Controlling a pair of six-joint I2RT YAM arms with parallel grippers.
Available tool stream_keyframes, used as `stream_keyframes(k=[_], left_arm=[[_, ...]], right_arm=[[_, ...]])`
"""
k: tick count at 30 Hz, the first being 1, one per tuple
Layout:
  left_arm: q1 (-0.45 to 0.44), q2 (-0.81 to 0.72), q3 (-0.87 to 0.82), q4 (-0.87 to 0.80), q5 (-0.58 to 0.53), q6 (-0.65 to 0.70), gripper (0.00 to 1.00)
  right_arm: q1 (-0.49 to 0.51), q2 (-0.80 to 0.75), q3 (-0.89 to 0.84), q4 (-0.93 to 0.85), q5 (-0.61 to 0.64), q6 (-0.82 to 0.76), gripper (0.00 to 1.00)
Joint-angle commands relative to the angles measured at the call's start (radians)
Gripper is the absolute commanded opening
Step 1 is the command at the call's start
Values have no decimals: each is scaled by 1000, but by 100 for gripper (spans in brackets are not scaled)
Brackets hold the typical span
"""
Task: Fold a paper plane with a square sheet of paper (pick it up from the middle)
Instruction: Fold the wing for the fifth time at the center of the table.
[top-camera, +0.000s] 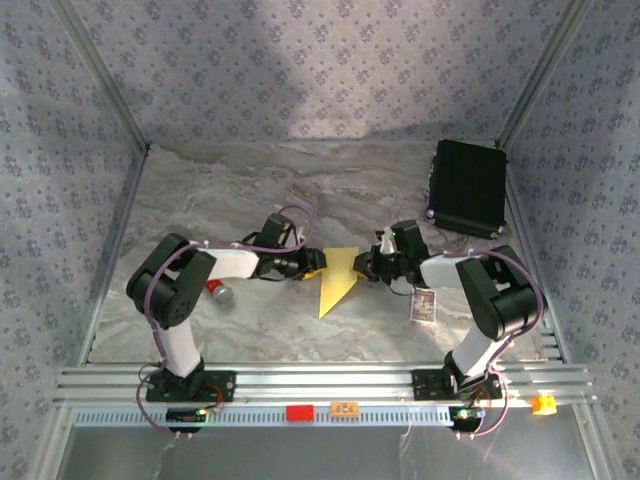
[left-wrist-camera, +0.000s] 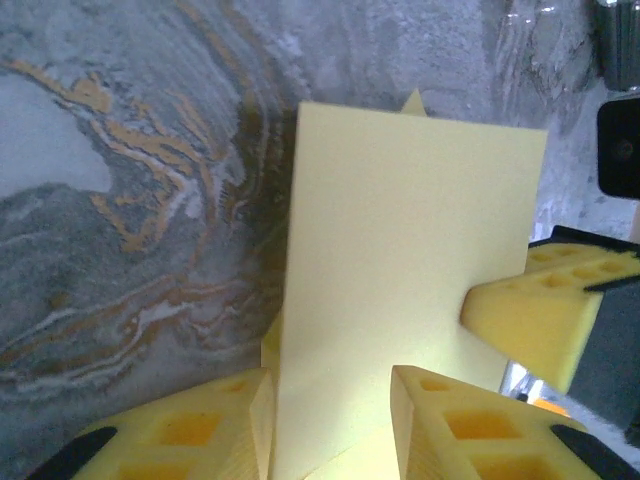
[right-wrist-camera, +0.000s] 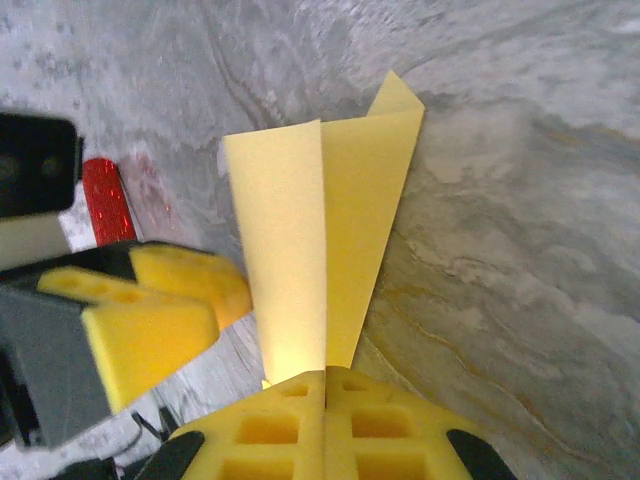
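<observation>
Paper plane (top-camera: 337, 276): thin yellow, creased, pointed | right jaws: clamped on it | left jaws: apart

The paper plane (top-camera: 338, 278) is matt yellow paper, crisply creased. The bench (top-camera: 220, 190) is smooth, faintly glossy marbled grey. The rail (top-camera: 320, 380) along its near edge is ribbed bare metal.

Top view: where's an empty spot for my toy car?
Bare table: far left behind the left arm, and the near strip in front of the yellow paper. Crowded middle: left hand and right hand meet at that paper. The card and black case take the right.
</observation>
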Motion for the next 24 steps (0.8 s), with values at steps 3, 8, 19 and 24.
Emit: stream_keyframes(k=[3, 8, 19, 24], left_arm=[[-99, -109, 59, -187, -164, 184, 37], [-217, -165, 71, -281, -336, 314, 40], [-421, -119, 160, -446, -654, 495, 44], [-461, -70, 197, -483, -722, 517, 44]], right_arm=[[-5, -64, -57, 26, 105, 198, 6], [-4, -92, -94, 62, 129, 295, 5], [1, -129, -91, 50, 142, 341, 5], [5, -132, -81, 41, 143, 341, 5]])
